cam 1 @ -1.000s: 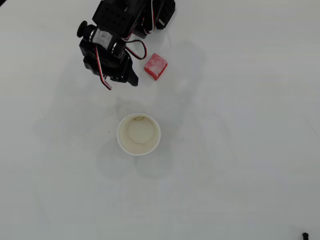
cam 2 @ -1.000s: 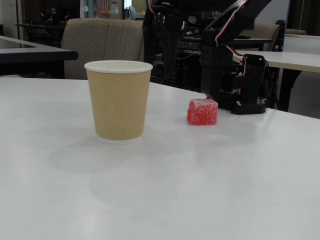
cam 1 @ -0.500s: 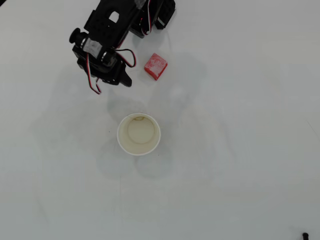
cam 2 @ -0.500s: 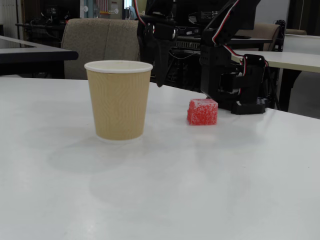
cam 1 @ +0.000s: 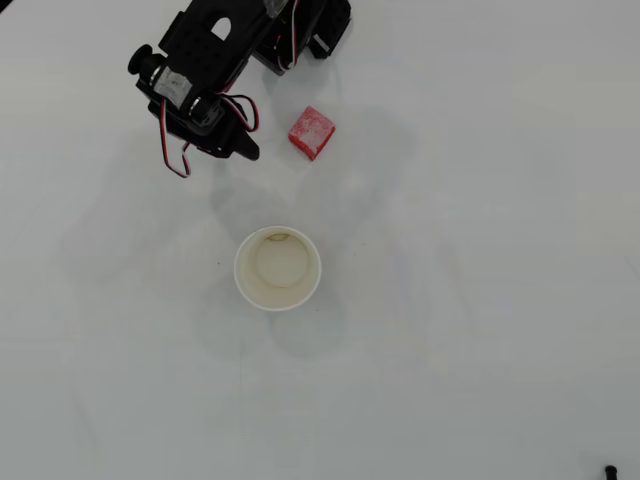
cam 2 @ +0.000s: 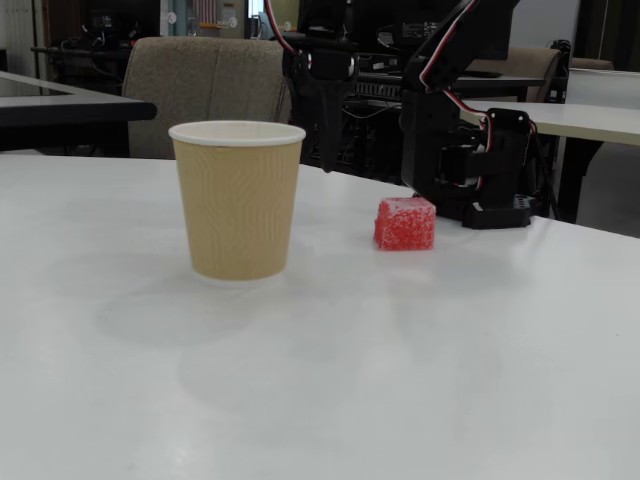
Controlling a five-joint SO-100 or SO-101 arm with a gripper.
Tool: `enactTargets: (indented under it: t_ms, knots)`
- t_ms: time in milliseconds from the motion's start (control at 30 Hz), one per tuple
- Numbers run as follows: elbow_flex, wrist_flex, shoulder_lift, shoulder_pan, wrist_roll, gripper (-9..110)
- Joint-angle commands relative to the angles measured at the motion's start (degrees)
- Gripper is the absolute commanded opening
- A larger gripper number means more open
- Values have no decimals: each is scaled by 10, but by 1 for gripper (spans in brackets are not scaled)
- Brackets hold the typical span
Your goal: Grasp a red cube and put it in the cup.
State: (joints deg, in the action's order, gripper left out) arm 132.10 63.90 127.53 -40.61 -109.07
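Observation:
The red cube [cam 1: 311, 132] lies on the white table, up and to the right of the cup [cam 1: 278, 268] in the overhead view. The fixed view shows the tan-walled cup [cam 2: 238, 200] upright at the left, with the red cube [cam 2: 405, 223] to its right and farther back. My gripper [cam 1: 247, 153] hangs left of the cube and apart from it. Its fingers meet in one dark point with nothing between them. In the fixed view the gripper [cam 2: 326, 163] points down above the table behind the cup's right edge.
The arm's black base [cam 2: 480, 165] stands just behind the cube. A padded chair [cam 2: 205, 90] and dark desks lie beyond the table's far edge. A small dark object [cam 1: 610, 470] sits at the overhead view's bottom right corner.
In the overhead view the gripper has drifted left and slightly up, away from the cube. Cube and cup have not moved.

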Motion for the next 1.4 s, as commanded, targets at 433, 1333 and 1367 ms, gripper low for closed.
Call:
enactTargets:
  t_ms: [433,1333,1367]
  knots:
    - [-8,-69,25,205,57,32]
    - [65,13,88,424,82,32]
    - [69,17,91,425,82,32]
